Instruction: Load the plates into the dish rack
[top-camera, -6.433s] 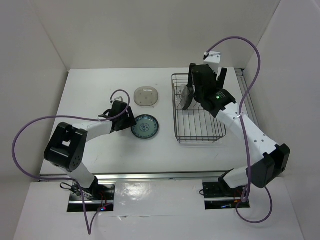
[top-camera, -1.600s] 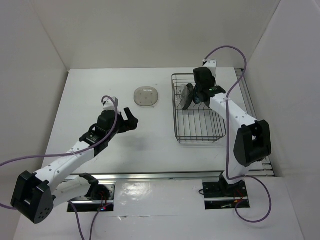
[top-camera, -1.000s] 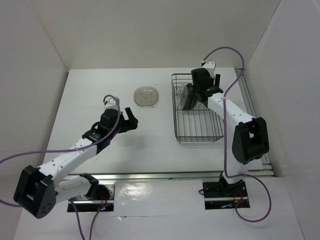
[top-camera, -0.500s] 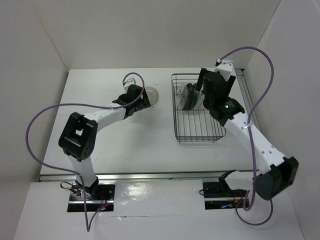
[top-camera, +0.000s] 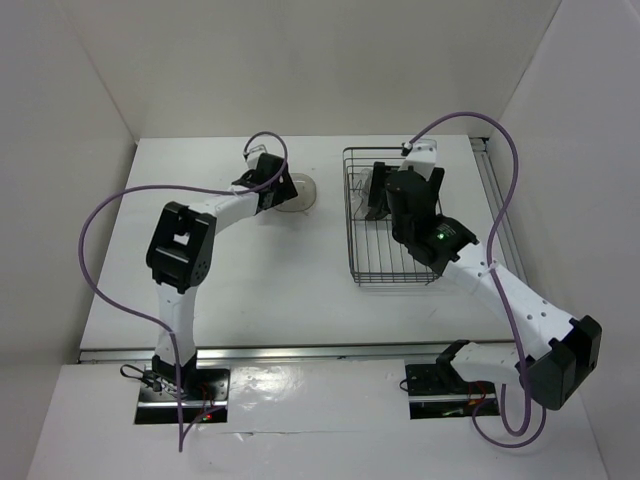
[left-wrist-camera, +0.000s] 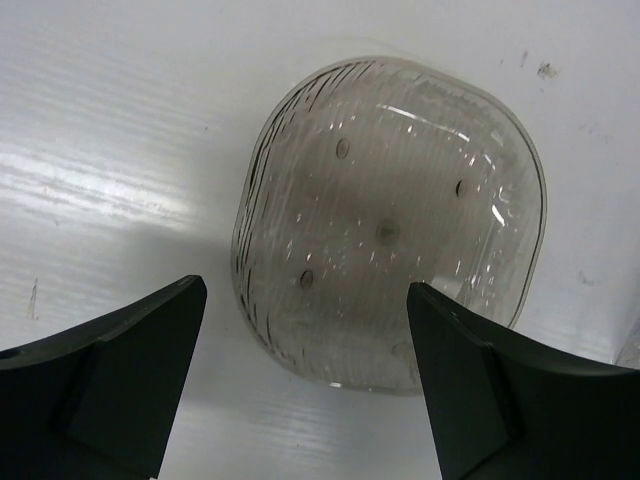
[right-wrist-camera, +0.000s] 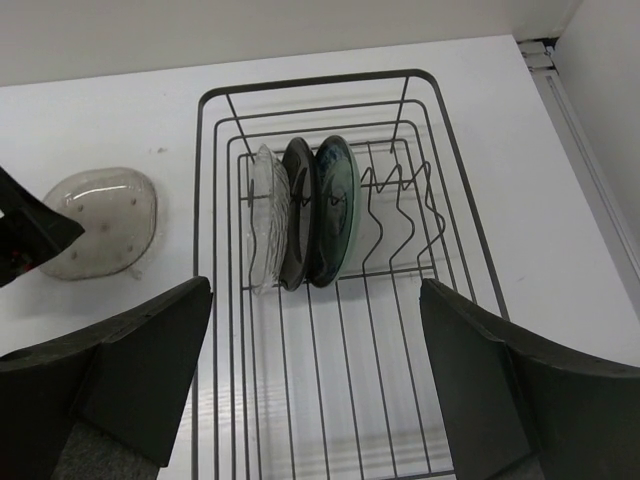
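- The rounded-square plate (left-wrist-camera: 390, 220), beige-grey with a ribbed rim, lies flat on the white table (left-wrist-camera: 120, 120), to the left of the dish rack (right-wrist-camera: 400, 350) and apart from it.
- 3 plates stand on edge in the rack's wire dividers, close together toward its far left: the clear plate (right-wrist-camera: 266, 215) on the left, the black plate (right-wrist-camera: 297, 215) in the middle, and the patterned plate (right-wrist-camera: 338, 205) on the right.
- The dividers to the right of these 3 hold nothing.
- The left gripper (left-wrist-camera: 305, 290) hovers at the near edge of the rounded-square plate. Its fingers (left-wrist-camera: 110, 390) are spread wide, 1 to each side, and neither touches the plate.
- The right gripper (right-wrist-camera: 315, 290) hangs above the rack, looking down on the 3 standing plates. Its fingers (right-wrist-camera: 130, 370) are spread wide and hold nothing.
- In the top view the left arm reaches across the table to the plate, while the right arm bends over the rack's near half.
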